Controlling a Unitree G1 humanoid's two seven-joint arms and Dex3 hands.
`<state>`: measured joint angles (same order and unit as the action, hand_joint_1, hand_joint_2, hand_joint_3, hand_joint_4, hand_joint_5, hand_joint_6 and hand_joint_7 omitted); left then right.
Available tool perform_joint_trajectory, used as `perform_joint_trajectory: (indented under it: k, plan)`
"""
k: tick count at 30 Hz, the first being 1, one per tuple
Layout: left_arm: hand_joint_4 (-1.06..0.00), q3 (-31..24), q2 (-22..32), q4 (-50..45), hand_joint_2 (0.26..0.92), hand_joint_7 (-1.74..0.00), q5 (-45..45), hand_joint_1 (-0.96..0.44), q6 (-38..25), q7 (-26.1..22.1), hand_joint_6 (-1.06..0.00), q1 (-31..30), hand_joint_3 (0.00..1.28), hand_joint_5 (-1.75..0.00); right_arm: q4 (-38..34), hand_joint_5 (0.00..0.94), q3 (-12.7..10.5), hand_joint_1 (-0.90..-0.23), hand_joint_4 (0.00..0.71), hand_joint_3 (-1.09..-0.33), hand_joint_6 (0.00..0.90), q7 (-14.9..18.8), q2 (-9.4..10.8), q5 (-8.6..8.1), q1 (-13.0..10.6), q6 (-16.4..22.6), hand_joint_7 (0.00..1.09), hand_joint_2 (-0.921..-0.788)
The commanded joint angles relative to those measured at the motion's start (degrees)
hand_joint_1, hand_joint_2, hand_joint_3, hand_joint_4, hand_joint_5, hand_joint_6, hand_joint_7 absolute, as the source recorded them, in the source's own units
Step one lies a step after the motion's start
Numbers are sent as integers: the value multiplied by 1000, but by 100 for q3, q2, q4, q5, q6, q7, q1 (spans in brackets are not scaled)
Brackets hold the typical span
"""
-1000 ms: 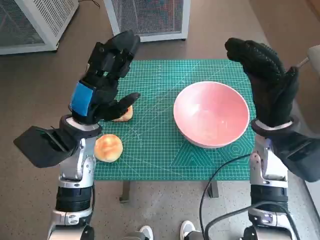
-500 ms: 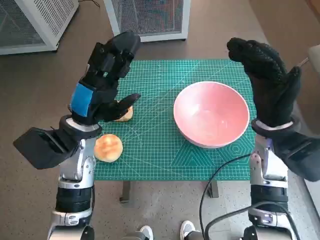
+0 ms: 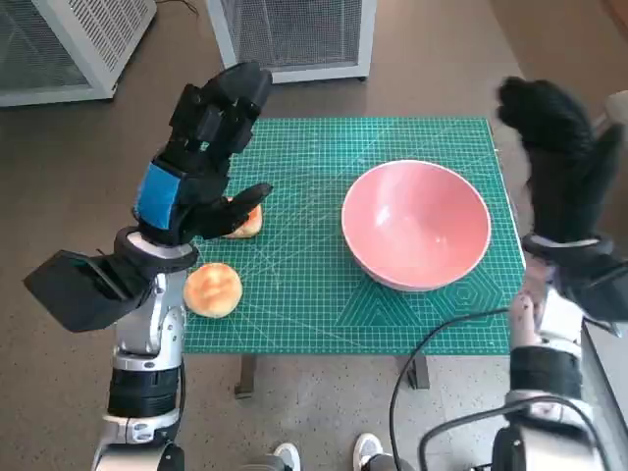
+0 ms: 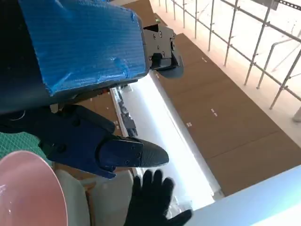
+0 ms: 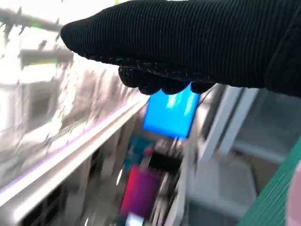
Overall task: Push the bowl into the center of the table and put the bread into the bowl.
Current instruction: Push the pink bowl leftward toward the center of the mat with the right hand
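Note:
A pink bowl (image 3: 416,226) sits on the right half of the green cutting mat (image 3: 304,285); its rim also shows in the left wrist view (image 4: 26,193). Two bread rolls lie at the mat's left: one (image 3: 213,289) near the front edge, the other (image 3: 243,224) partly hidden under my left hand (image 3: 201,157). That hand hovers above the rolls, fingers spread, holding nothing. My right hand (image 3: 559,167) is raised beyond the bowl's right side, past the mat's right edge, empty with fingers apart; it shows too in the left wrist view (image 4: 153,200).
White mesh-sided units (image 3: 294,34) stand on the floor behind the table, another (image 3: 69,39) at the far left. A black cable (image 3: 432,343) loops by the table's front right. Shoe tips (image 3: 324,456) show below the front edge.
My right hand has swung right, away from above the bowl's right rim to beyond the mat's edge. The left hand, bowl and rolls stay where they were.

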<state>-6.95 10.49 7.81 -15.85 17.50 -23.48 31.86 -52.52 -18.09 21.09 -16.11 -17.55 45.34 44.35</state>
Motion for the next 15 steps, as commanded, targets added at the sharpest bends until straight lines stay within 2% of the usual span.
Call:
perform_joint_trajectory:
  k: [1, 8, 15]
  plan:
    - [-164, -20, 12, 85, 921, -648, 88, -551, 166, 37, 1, -75, 256, -4, -1089, 4, -263, -541, 244, -756, 11, -447, -81, 51, 141, -68, 587, -921]
    - [-162, 7, -10, 48, 921, -645, 31, -559, 110, 22, 1, -90, 264, -4, -1802, 5, -643, -527, 250, -768, 29, -598, -37, -213, 296, -594, 600, -921]
    - [-161, 3, 17, 22, 921, -644, 1, -561, 105, -15, 1, -112, 268, -3, -2138, 2, -722, -495, 242, -790, 49, -820, 43, -95, 160, -1098, 597, -921]
